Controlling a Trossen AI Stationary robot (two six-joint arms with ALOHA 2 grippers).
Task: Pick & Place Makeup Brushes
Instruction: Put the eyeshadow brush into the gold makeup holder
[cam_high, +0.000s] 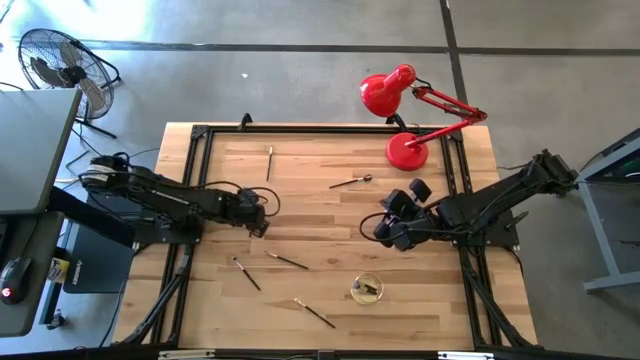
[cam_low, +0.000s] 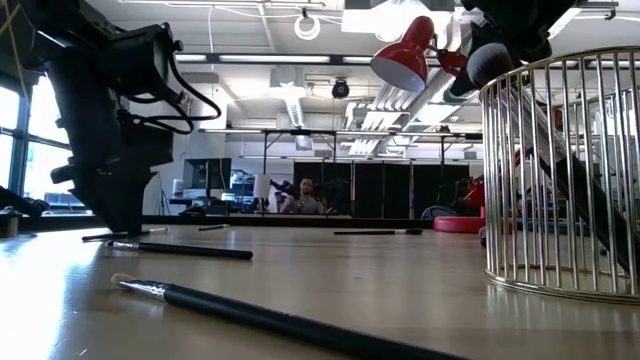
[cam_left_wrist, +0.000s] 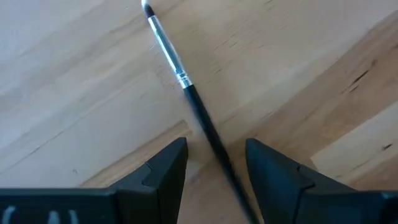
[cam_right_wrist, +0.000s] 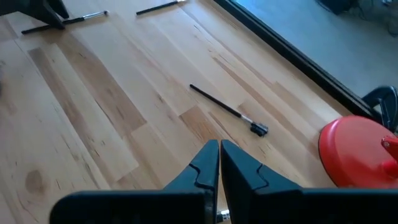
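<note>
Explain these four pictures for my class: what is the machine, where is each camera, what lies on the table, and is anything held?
Two dark robot arms work at a wooden table. One camera looks straight down, one sits at table height, and one rides on each wrist. Thin makeup brushes lie scattered on the wood, beside a wire cup and a red desk lamp. The left gripper is open, straddling one brush but not gripping it. The right gripper is shut and empty, with another brush lying ahead of it.
</note>
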